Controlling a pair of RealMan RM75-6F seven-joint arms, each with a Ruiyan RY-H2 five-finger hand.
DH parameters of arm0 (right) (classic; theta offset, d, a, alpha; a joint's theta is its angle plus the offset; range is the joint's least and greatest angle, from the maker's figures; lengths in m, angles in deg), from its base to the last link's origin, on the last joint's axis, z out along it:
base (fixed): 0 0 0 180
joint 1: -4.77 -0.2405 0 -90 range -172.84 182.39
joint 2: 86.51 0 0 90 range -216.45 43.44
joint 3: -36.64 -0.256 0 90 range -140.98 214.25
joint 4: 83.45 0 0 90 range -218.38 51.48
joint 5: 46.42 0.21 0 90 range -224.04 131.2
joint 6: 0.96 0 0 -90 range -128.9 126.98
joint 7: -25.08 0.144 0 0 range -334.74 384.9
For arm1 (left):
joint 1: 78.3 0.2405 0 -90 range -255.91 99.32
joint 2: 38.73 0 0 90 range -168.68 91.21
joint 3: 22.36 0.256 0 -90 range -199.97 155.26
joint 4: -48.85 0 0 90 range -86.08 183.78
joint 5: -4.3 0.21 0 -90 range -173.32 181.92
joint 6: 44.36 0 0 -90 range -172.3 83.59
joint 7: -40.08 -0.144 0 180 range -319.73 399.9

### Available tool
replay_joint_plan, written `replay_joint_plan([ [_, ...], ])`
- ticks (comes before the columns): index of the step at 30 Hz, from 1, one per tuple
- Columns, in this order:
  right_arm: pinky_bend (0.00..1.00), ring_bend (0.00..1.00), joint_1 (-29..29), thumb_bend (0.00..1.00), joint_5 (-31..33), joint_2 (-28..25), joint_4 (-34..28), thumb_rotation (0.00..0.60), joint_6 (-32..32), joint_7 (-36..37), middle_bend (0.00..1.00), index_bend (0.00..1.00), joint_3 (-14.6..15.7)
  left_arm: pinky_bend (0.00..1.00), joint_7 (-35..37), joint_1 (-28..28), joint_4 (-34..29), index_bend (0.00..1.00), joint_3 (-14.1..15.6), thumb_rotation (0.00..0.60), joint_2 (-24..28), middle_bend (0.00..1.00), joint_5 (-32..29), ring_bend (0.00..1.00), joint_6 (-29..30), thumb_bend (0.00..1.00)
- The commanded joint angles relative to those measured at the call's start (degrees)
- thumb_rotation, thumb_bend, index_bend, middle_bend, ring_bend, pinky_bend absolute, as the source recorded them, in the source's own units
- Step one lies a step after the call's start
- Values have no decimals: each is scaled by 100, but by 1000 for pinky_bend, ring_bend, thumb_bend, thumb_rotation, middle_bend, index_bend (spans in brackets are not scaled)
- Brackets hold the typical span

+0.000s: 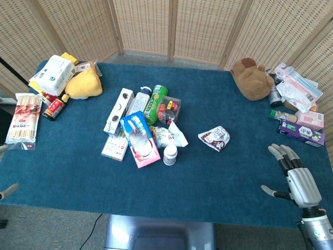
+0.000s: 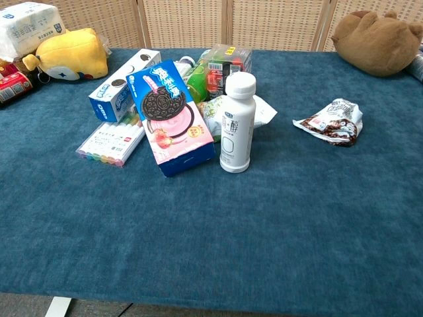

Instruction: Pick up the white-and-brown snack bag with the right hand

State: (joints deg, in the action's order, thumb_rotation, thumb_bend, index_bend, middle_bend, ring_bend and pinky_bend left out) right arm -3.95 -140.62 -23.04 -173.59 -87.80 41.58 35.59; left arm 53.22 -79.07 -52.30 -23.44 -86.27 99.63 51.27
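Snack bag (image 1: 214, 138) on table, right hand (image 1: 296, 179) spread, apart

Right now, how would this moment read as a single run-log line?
phase: pre-reach | right hand: open, at table's right edge, holding nothing | snack bag: lying alone on blue cloth, untouched | left hand: barely visible, state unclear

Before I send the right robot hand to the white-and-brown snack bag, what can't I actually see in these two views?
- Right robot hand: head view only; the chest view frames it out.
- Left robot hand: cut off by the head view's left edge; grip state unreadable.
- White-and-brown snack bag: print too small; its underside is hidden in both views.
- Green bottle: chest view, partly behind the clear box.
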Motion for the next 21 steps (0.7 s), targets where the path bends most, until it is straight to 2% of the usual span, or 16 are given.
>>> replay_joint_plan([
  [1, 0, 0, -6, 69, -1, 10, 0, 600, 32, -8, 0, 0, 11, 0, -17, -23, -32, 191, 4, 600, -1, 0, 56, 0, -7, 0],
  [8, 0, 0, -113, 70, 64, 36, -12, 600, 300, 58, 0, 0, 21, 0, -154, -33, -91, 190, 25, 600, -20, 0, 247, 0, 58, 0],
  [14, 0, 0, -676, 67, 265, -126, -230, 600, 1318, 80, 0, 0, -65, 0, -404, -10, -177, 189, 77, 600, -7, 0, 440, 0, 114, 0],
  [21, 0, 0, -1415, 68, 895, 93, -313, 600, 2422, -431, 0, 0, -446, 0, -311, -54, -201, 187, 76, 600, -16, 0, 343, 0, 13, 0],
])
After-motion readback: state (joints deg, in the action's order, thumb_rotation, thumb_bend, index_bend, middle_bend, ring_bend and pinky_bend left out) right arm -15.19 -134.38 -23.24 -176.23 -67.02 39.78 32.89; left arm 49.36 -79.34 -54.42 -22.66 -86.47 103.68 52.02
